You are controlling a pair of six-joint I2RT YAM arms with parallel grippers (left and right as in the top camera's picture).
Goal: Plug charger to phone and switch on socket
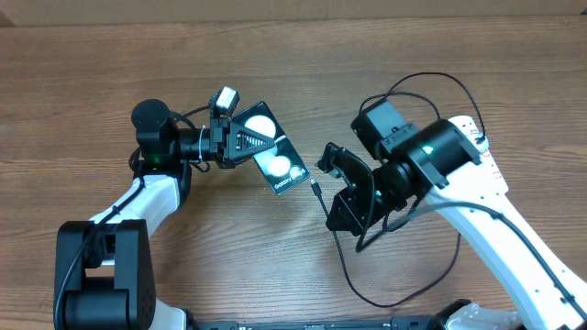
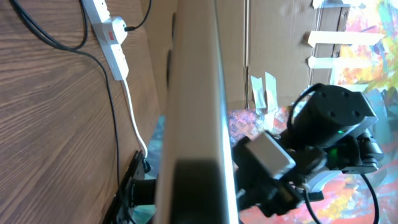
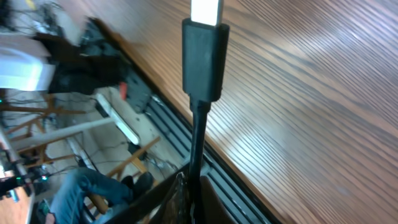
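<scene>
Plugging in: the left end effector (image 1: 243, 140) was clenched on one end of the phone (image 1: 277, 158), holding it lifted and tilted above the wooden surface (image 1: 101, 55) with its free end turned toward the other arm. The right end effector (image 1: 337, 188) was closed on the charger (image 3: 204, 56), gripping the thin cable just behind the connector. The connector's bright metal tip pointed toward the phone, near it but apart. The rest of the cable trailed in loose loops around the right arm. The socket (image 2: 111, 32) lay on the surface, seen from the left wrist and overhead, with a black lead running into it beside a red switch mark.

The phone looked rigid, light and glossy, and likely to pivot if pushed on its end. A firm hold across its flat faces, clear of the port, seemed right. The cable appeared limp and would give no support. The stiff connector body seemed the best place to hold, since a grip lower on the cable could let the tip wander as it met the port. Tip and port both looked vulnerable to sideways force
</scene>
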